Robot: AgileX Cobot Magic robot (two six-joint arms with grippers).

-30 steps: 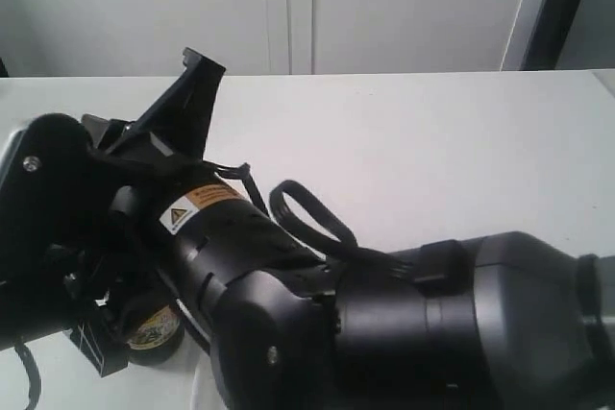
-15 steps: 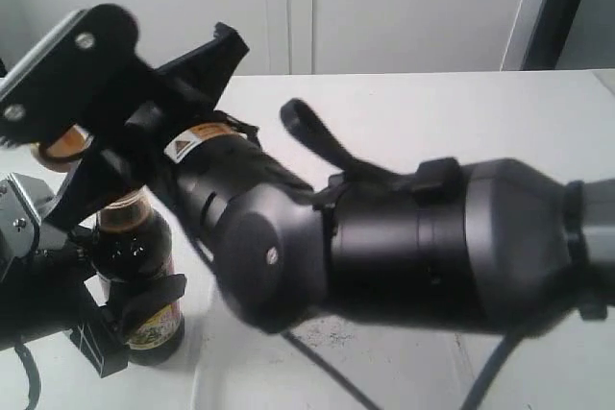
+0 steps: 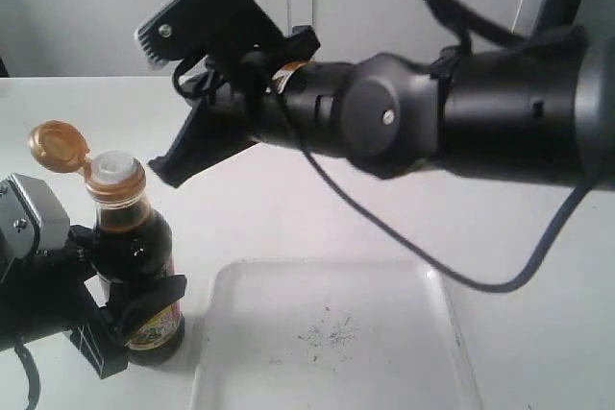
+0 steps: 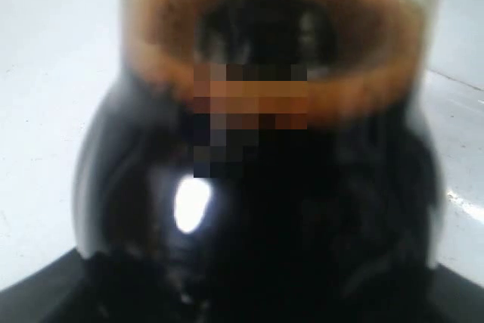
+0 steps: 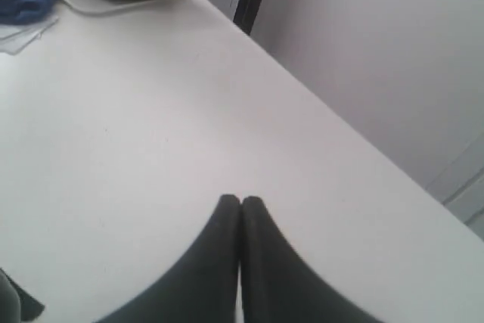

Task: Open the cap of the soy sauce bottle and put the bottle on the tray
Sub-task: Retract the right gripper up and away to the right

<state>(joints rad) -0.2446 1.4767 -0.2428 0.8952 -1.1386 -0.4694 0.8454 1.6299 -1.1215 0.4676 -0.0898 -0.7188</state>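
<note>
The right claw (image 5: 241, 206) has risen clear and the cap (image 3: 56, 144) is now flipped open. Near the bench's front left corner, the left claw (image 3: 130, 324) pinches the soy sauce bottle (image 3: 135, 247). It should carry the bottle upright to the tray (image 3: 432, 280) just beside. The right claw's tips are pressed together.

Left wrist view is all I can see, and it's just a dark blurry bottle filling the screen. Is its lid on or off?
Observer: Off the spout. The golden-orange ribbed flip-top cap is tipped back on its hinge, baring the white pour spout of the small clear glass soy sauce bottle.
Operator: Is it on a tray yet?
Observer: No. It stands on the white table beside the flat clear rectangular tray, by that tray's left edge in the exterior view.
Operator: Where's the other claw?
Observer: The right gripper is raised above the table, jaws shut, holding nothing.
</note>
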